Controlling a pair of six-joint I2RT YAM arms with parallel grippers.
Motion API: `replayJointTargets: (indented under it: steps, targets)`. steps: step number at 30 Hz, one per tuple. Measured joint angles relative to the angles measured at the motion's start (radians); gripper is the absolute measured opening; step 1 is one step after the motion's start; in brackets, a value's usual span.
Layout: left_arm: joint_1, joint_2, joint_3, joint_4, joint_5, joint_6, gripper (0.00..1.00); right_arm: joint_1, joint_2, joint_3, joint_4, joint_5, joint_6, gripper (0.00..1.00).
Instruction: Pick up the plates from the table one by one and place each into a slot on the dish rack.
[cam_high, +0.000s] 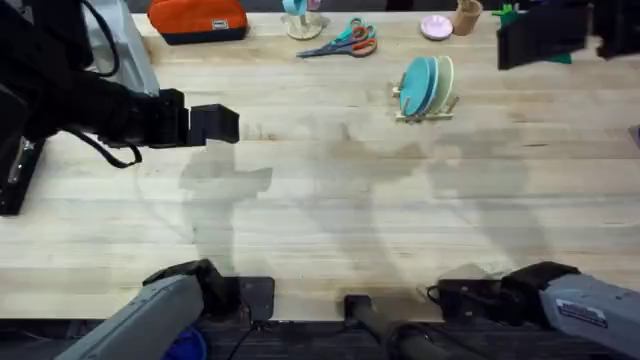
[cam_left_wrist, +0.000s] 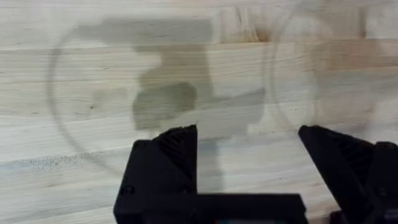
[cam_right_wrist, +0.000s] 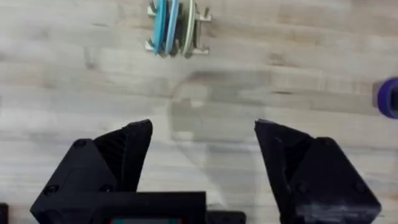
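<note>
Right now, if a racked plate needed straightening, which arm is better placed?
Probably the right. Its open pincer faces the dish rack holding all three plates on the table's right side. The left pincer, also open, hovers over bare wood.

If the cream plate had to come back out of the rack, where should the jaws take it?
Probably by its exposed top rim, from straight above. The cream plate stands on edge at the end of the dish rack, beside two teal plates; pegs hold its lower part.
</note>
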Motion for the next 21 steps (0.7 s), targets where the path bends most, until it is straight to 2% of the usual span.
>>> replayJointTargets:
  steps: [10,21]
  targets:
    - [0.0,0.0,0.0,0.0,0.0,0.0,0.995,0.0,-0.173,-0.015,-0.032,0.0,0.0,0.995]
    - [0.0,0.0,0.0,0.0,0.0,0.0,0.995,0.0,-0.446,-0.235,-0.021,0.0,0.0,0.993]
